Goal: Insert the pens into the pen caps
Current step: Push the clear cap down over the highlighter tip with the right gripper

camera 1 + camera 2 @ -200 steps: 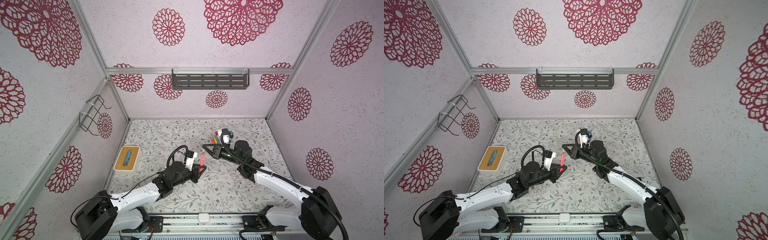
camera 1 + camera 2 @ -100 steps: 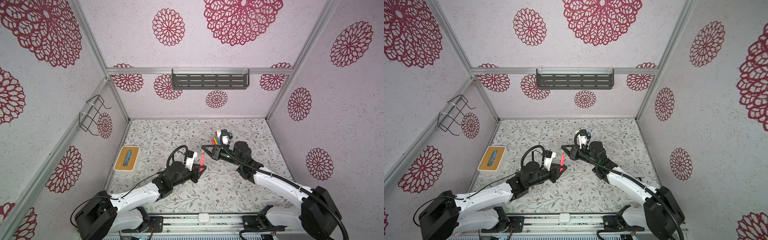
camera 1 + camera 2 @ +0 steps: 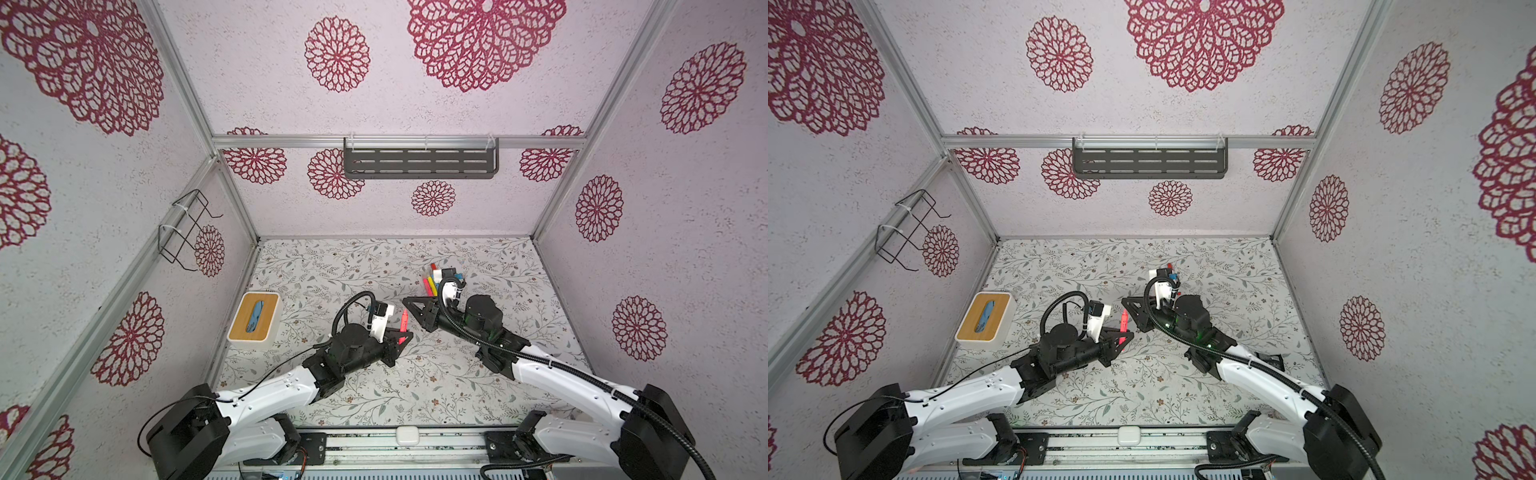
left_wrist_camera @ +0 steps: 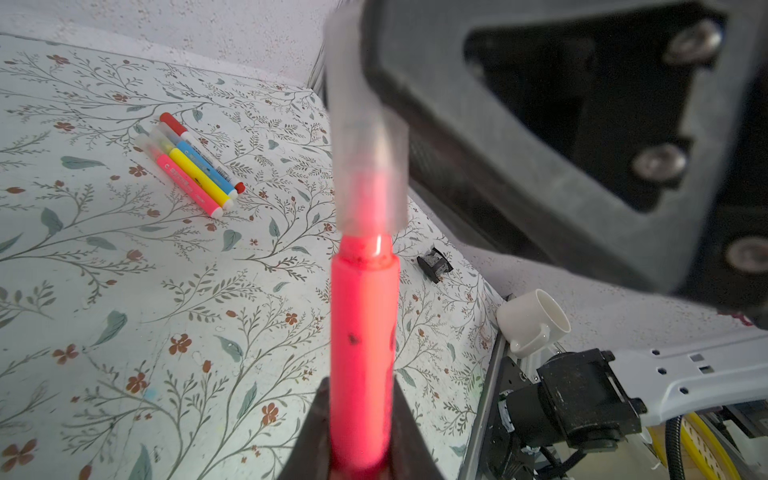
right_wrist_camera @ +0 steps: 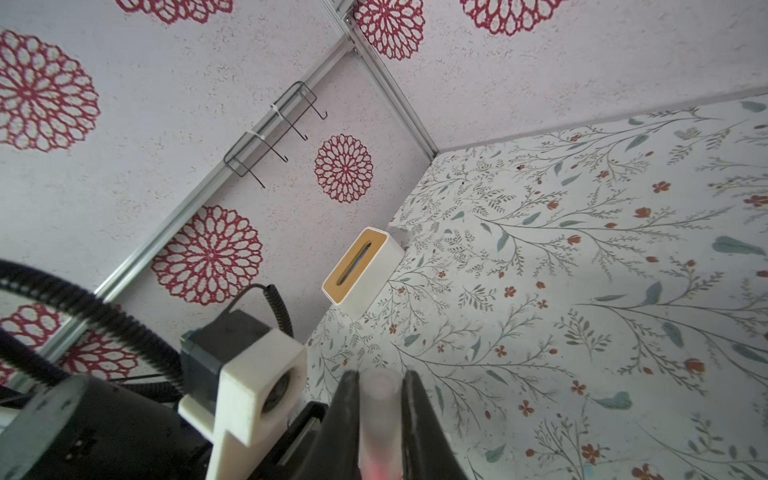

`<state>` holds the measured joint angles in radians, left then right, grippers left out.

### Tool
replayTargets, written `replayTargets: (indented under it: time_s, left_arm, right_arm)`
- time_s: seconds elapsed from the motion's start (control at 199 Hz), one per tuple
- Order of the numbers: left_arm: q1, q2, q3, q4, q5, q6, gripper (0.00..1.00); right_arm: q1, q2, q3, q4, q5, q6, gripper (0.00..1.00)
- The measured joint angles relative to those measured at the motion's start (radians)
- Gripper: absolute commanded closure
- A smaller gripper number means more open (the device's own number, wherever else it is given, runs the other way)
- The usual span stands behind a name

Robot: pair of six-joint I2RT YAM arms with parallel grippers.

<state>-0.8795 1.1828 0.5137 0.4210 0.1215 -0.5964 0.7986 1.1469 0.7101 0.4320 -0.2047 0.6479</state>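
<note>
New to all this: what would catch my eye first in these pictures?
A bright pink-red marker pen sticks out of the left tool near the middle of the floral tabletop. Its tip is inside a translucent whitish cap that sits between the fingers of the right tool. Farther back lies a neat row of capped pink, yellow and blue pens.

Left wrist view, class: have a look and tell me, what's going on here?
The left gripper holds a pink pen by its back end. The right gripper grips a translucent cap that sits over the pen's tip. A strip of the neck shows below the cap, so it is not fully seated. Four other pens lie side by side on the floral table.
</note>
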Motion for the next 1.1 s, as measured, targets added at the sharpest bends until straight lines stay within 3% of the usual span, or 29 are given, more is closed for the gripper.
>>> replayTargets:
  time_s: [0.216, 0.432, 0.698, 1.105]
  left_arm:
    - [-0.002, -0.011, 0.0, 0.007, -0.003, 0.002, 1.0]
    - [-0.002, -0.024, 0.0, 0.007, -0.004, 0.002, 1.0]
    - [-0.002, -0.035, 0.0, 0.009, 0.0, 0.002, 1.0]
    - [-0.002, -0.051, -0.002, 0.018, 0.01, 0.003, 1.0]
  right_arm:
    - [0.061, -0.015, -0.012, -0.097, 0.035, -0.06, 0.51]
    - [0.064, -0.12, -0.045, -0.152, 0.076, -0.085, 0.38]
    - [0.028, -0.171, 0.061, -0.234, 0.095, -0.103, 0.4]
    - [-0.012, 0.001, 0.222, -0.298, 0.0, -0.106, 0.5]
